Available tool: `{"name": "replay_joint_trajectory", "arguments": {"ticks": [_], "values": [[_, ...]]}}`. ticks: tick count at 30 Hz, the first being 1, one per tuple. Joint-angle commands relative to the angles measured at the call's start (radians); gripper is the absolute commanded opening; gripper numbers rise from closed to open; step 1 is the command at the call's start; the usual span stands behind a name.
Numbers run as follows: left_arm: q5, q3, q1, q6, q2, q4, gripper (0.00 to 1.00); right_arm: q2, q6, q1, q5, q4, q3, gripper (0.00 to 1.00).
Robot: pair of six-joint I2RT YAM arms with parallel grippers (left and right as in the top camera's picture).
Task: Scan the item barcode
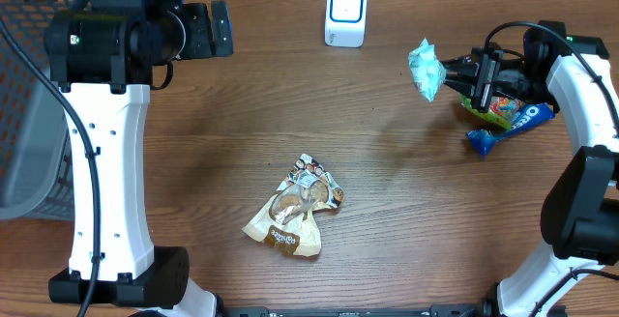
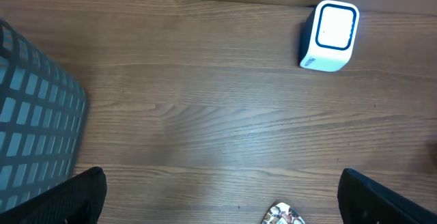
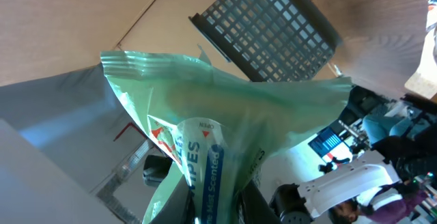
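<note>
Overhead, I'm watching my right hand (image 1: 456,73) pinching the green packet (image 1: 425,69) above the wooden surface (image 1: 406,191), right of the white scanner (image 1: 345,14). Left wrist: my left hand (image 2: 222,183) is hanging spread wide near the basket (image 2: 34,115). Right wrist: the packet is blocking part of the room.

Pale mint-green packet (image 1: 424,68), with a red triangle and a blue stripe printed on it. White scanner (image 1: 345,13) with a blue-ringed face. Tan-and-brown snack bag (image 1: 293,208), blue cookie pack (image 1: 513,127), grey grid-patterned basket (image 1: 24,85), brown wood-grain table (image 1: 406,201).
</note>
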Motion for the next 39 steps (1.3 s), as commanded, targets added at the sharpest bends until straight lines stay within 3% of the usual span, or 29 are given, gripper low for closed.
{"name": "replay_joint_trajectory", "arguments": {"ticks": [1,21,24,27,31,39], "values": [[0.001,0.001,-0.002,0.018,0.003,0.001,1.00,-0.018,0.004,-0.001,-0.055,-0.009,0.003,0.04],[0.001,0.001,-0.002,0.018,0.003,0.001,1.00,-0.018,0.011,-0.003,-0.055,-0.007,0.003,0.04],[0.001,0.001,-0.002,0.018,0.003,0.001,1.00,-0.018,0.011,-0.003,-0.036,0.076,0.003,0.04],[0.001,0.001,-0.002,0.018,0.003,0.001,1.00,-0.018,0.011,0.005,0.174,0.234,0.003,0.04],[0.001,0.001,-0.002,0.018,0.003,0.001,1.00,-0.018,0.005,0.073,0.692,0.299,0.003,0.04],[0.001,0.001,-0.002,0.019,0.003,0.001,1.00,-0.018,-0.086,0.238,1.071,0.571,0.006,0.04]]}}
